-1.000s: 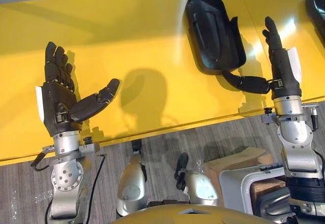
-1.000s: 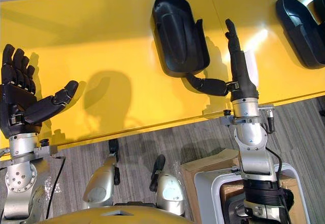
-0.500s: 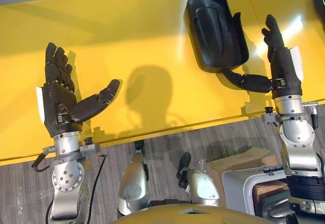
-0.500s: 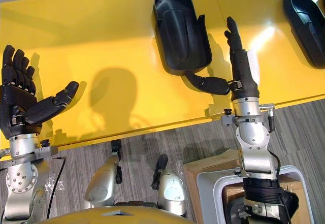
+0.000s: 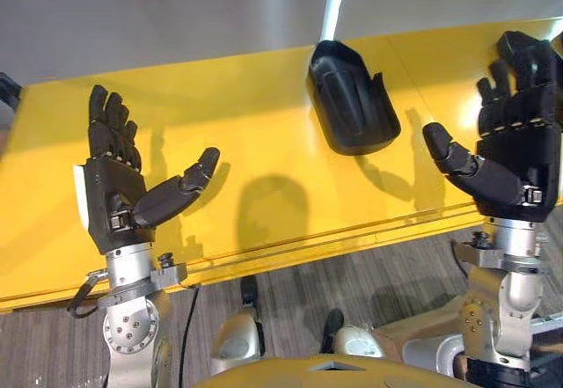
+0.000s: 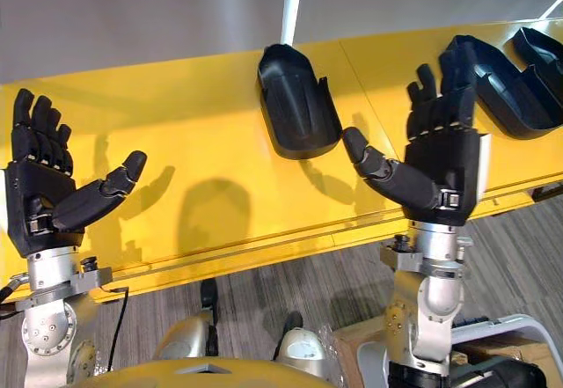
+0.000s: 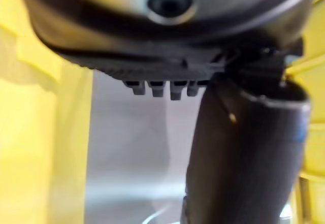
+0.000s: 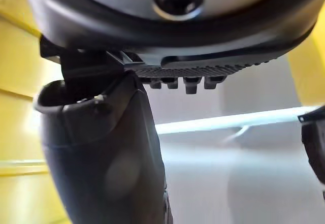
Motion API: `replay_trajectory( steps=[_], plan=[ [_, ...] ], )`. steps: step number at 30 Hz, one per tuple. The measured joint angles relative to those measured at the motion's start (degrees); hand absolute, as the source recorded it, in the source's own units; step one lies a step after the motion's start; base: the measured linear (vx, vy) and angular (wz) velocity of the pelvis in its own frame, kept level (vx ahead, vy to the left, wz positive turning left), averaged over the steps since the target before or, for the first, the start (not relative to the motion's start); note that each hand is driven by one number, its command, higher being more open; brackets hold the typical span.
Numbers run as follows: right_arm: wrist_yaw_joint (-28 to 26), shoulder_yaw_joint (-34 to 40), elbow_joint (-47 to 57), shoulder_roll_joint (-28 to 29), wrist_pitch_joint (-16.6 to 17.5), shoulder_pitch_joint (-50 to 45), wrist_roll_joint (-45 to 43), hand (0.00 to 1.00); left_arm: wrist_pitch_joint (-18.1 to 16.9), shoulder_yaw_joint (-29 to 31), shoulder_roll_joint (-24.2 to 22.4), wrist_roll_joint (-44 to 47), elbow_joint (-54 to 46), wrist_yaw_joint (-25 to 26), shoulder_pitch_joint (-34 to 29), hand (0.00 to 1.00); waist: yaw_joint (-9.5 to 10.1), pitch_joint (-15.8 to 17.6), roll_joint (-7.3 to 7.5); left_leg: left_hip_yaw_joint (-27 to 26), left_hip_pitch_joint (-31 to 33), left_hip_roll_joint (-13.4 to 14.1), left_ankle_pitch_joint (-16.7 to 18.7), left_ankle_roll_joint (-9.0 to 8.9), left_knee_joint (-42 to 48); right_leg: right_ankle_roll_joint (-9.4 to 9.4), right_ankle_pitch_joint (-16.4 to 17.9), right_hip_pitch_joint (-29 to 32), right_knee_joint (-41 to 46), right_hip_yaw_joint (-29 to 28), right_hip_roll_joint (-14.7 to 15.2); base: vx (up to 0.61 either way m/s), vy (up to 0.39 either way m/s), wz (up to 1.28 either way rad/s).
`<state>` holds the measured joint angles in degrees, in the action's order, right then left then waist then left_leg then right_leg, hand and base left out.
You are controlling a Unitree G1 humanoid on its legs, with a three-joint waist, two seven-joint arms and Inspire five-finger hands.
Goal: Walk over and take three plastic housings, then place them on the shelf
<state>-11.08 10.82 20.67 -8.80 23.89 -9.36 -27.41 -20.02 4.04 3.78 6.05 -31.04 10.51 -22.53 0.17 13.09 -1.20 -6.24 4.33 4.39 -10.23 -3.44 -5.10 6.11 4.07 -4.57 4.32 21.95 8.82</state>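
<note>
A long glossy yellow table [image 5: 264,133] spans the view. One black moulded plastic housing [image 5: 352,98] lies on it, hollow side up, between the two hands. Further black housings [image 6: 506,98] rest at the table's right end. The left hand [image 5: 114,199] and the right hand [image 5: 519,159] hover palm-up, fingers spread, holding nothing.

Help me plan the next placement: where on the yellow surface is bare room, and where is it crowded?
The widest bare patch of the yellow surface lies between the open left hand and the lone housing. A narrower strip runs between that housing and the open right hand. The right end is crowded, with more housings close together.
</note>
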Motion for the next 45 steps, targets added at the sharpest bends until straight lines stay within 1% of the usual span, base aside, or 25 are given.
replay_trajectory(
  steps=[3,5,8,12,15,19,20,22,23,24,25,27,28,29,31,33,34,37,39,40,41,42,43,44,45],
  plan=[
    [1.6,-5.2,-2.4,1.1,-0.9,0.0,0.2,1.00,0.0,-1.9,-0.5,-0.1,0.0,-0.1,0.3,1.00,0.32,-1.6,-0.83,0.5,-0.7,0.0,0.1,-0.06,0.0,0.16,-0.1,-1.3,-0.4,0.7,0.0,-0.03,-0.005,0.08],
    [3.8,-7.1,-4.1,2.3,-1.2,0.0,0.2,1.00,0.0,-2.6,-0.7,0.0,0.0,-0.6,0.3,1.00,0.79,-2.7,-0.87,0.8,-0.8,0.1,0.2,-0.28,0.0,0.17,-0.1,-1.6,-0.5,1.1,0.0,-0.03,-0.009,0.08],
    [7.6,-7.7,-5.0,3.6,-2.4,0.0,1.2,1.00,0.0,-3.1,-0.6,0.1,0.0,-2.0,0.2,1.00,1.31,-3.3,-0.72,1.0,-0.9,0.0,0.2,-0.09,0.0,0.33,-0.2,-2.0,-0.5,1.5,0.1,-0.03,-0.003,0.08],
    [12.2,-8.8,-5.2,4.4,-4.3,0.0,4.7,1.00,0.0,-3.7,-0.5,0.4,0.0,-3.5,0.2,1.00,1.09,-4.0,0.05,0.6,-0.9,0.0,0.3,0.23,0.0,0.46,-0.4,-1.8,-0.5,1.2,0.2,-0.02,0.004,-0.04],
    [16.5,-9.3,-5.5,4.4,-5.9,-1.4,8.6,1.00,0.0,-6.4,-0.4,1.7,0.0,-5.4,0.2,1.00,1.06,-5.0,0.38,-1.0,-0.8,0.2,0.5,0.40,0.0,0.51,-0.6,-0.7,-0.6,-0.7,0.2,0.00,0.000,-0.25],
    [20.2,-9.3,-6.6,4.4,-6.7,-5.2,9.9,1.00,-0.2,-9.8,-0.3,2.9,0.2,-7.4,0.2,1.00,0.48,-5.3,0.08,-5.4,-1.4,0.8,0.7,0.36,0.0,0.50,-1.6,1.4,-0.6,-5.4,0.1,0.01,0.008,-0.56],
    [21.7,-9.2,-6.9,4.4,-7.3,-6.6,11.6,1.00,-0.3,-10.7,0.2,2.9,0.5,-7.5,0.2,1.00,-0.53,-5.3,0.08,-7.2,-1.9,1.1,0.8,0.43,0.0,0.44,-2.2,2.1,-0.7,-7.3,0.0,0.01,0.009,-0.87],
    [24.1,-8.6,-6.9,4.4,-7.6,-8.9,13.4,1.00,-1.0,-12.5,1.7,2.8,2.2,-7.4,0.7,1.00,-1.77,-5.4,0.04,-10.5,-3.0,1.5,1.1,0.22,0.0,0.39,-3.0,2.9,-1.2,-10.6,-0.2,0.01,0.007,-0.90],
    [25.2,-7.6,-6.7,4.4,-7.6,-10.4,13.8,1.00,-1.0,-13.5,2.0,2.8,3.1,-7.0,1.0,1.00,-3.08,-5.6,-0.03,-12.3,-3.3,1.8,1.4,0.09,0.0,0.36,-3.6,3.6,-1.6,-12.4,-0.5,0.00,0.002,-0.86],
    [26.4,-6.3,-6.6,4.4,-7.6,-11.8,13.7,1.00,-1.0,-14.9,2.8,2.8,4.3,-6.7,2.0,1.00,-3.85,-5.6,0.02,-14.2,-3.8,2.2,1.7,-0.05,0.0,0.23,-4.0,4.3,-1.7,-14.5,-0.9,-0.01,-0.001,-0.88],
    [27.1,-5.5,-6.4,4.4,-7.6,-12.8,13.7,1.00,-1.0,-15.6,3.0,2.8,4.9,-6.3,2.7,1.00,-4.03,-5.7,0.07,-15.3,-4.1,2.3,2.0,-0.16,0.0,0.12,-4.2,4.7,-1.9,-15.4,-1.1,-0.02,0.004,-0.89],
    [28.4,-2.7,-4.7,4.4,-7.6,-16.7,13.7,1.00,-1.3,-19.0,3.5,2.5,5.3,-2.1,4.6,1.00,-5.92,-5.9,0.23,-18.9,-5.6,3.1,3.1,-1.06,0.0,0.05,-4.9,5.2,-3.5,-19.0,-1.9,-0.02,-0.002,-0.85],
    [28.6,-2.4,-3.9,4.4,-7.6,-17.7,13.7,1.00,-1.6,-19.7,3.4,2.5,5.3,-1.0,5.0,1.00,-6.34,-6.0,0.27,-19.8,-5.9,3.3,3.3,-1.26,0.0,0.02,-4.9,5.5,-3.5,-19.7,-2.1,-0.01,-0.022,-0.84],
    [28.9,-2.2,-2.5,4.4,-7.6,-19.6,13.6,1.00,-2.8,-21.3,3.3,2.5,5.3,0.9,5.8,1.00,-7.19,-6.2,0.39,-21.6,-7.0,3.5,3.7,-1.63,0.0,0.07,-5.0,5.7,-3.6,-21.0,-2.5,0.01,-0.042,-0.88],
    [28.9,-2.5,-1.1,4.5,-7.5,-22.4,13.6,1.00,-3.9,-23.6,3.1,2.5,5.3,3.0,7.0,1.00,-8.05,-7.1,0.80,-24.8,-8.8,4.5,4.3,-2.34,0.0,0.08,-5.0,6.0,-3.6,-22.4,-3.2,0.03,-0.042,-0.95],
    [28.7,-4.5,0.5,4.8,-7.4,-25.2,13.6,1.00,-4.0,-26.0,2.4,2.5,5.3,5.1,7.5,1.00,-8.27,-9.2,1.24,-29.7,-11.0,6.1,5.2,-3.61,0.1,0.02,-5.7,6.7,-3.7,-24.1,-4.2,0.08,-0.048,-1.16],
    [27.9,-5.7,0.6,4.8,-6.9,-26.3,13.6,1.00,-4.0,-27.4,2.0,2.5,5.5,6.7,7.5,1.00,-8.43,-9.8,1.84,-32.3,-12.7,6.9,5.9,-4.46,0.2,-0.12,-6.2,6.6,-4.0,-25.4,-5.1,0.08,-0.056,-1.20],
    [25.3,-7.0,0.5,4.9,-6.9,-27.9,12.4,1.00,-3.4,-30.2,1.2,2.5,7.2,10.4,7.6,1.00,-9.12,-10.8,1.88,-38.4,-16.1,9.2,7.5,-6.29,2.3,-0.49,-7.2,6.2,-4.5,-29.2,-7.8,0.07,-0.070,-1.09],
    [22.2,-7.0,0.5,4.8,-6.8,-27.8,8.8,1.00,-3.0,-30.3,1.1,2.5,9.0,12.5,7.8,1.00,-9.90,-10.8,1.69,-41.3,-17.5,11.1,9.1,-7.40,5.3,-1.10,-7.6,5.9,-4.8,-31.9,-9.4,0.05,-0.074,-0.87],
    [21.2,-6.8,0.5,4.8,-6.7,-27.9,7.6,1.00,-2.5,-30.2,1.1,2.5,9.7,13.2,8.1,1.00,-10.07,-10.8,1.58,-42.1,-17.9,11.6,9.5,-7.56,6.1,-1.63,-8.0,5.6,-4.9,-32.7,-10.0,0.05,-0.089,-0.85],
    [19.5,-6.5,0.2,4.5,-6.6,-27.6,6.1,1.00,-2.0,-29.8,1.2,2.5,11.5,14.4,9.1,1.00,-10.24,-10.8,1.21,-42.5,-18.7,12.5,11.0,-7.07,8.1,-2.39,-9.0,5.3,-5.4,-34.8,-11.1,0.04,-0.078,-0.86],
    [18.2,-6.4,-0.3,4.4,-6.6,-26.9,5.6,1.00,-1.9,-29.2,1.2,2.3,12.1,15.1,9.2,1.00,-10.25,-10.6,1.04,-40.9,-18.8,12.8,12.2,-5.27,9.4,-2.54,-9.1,5.1,-5.2,-36.3,-11.6,0.04,-0.069,-0.89],
    [17.5,-6.3,-0.4,4.3,-6.6,-26.4,5.5,1.00,-1.6,-28.7,1.2,2.1,12.2,15.7,9.2,1.00,-10.24,-10.3,0.93,-38.5,-18.8,12.9,13.5,-4.06,10.3,-2.58,-9.3,5.1,-5.2,-37.3,-12.0,0.02,-0.039,-0.84],
    [15.7,-5.9,-0.7,3.8,-6.4,-24.9,4.4,1.00,-0.8,-27.7,1.4,1.5,12.2,16.8,9.3,1.00,-10.12,-8.9,0.55,-32.8,-18.7,13.0,16.5,-2.12,12.1,-2.53,-9.5,4.8,-5.1,-39.2,-12.8,-0.06,0.051,-0.86],
    [14.7,-5.5,-1.0,3.2,-6.0,-23.2,4.0,1.00,0.0,-26.5,1.7,0.1,12.3,17.8,9.2,1.00,-9.80,-7.7,-0.24,-26.0,-17.9,12.6,20.3,-0.73,14.1,-2.52,-9.5,4.8,-4.8,-40.7,-13.3,-0.07,0.064,-0.79]
  ],
)
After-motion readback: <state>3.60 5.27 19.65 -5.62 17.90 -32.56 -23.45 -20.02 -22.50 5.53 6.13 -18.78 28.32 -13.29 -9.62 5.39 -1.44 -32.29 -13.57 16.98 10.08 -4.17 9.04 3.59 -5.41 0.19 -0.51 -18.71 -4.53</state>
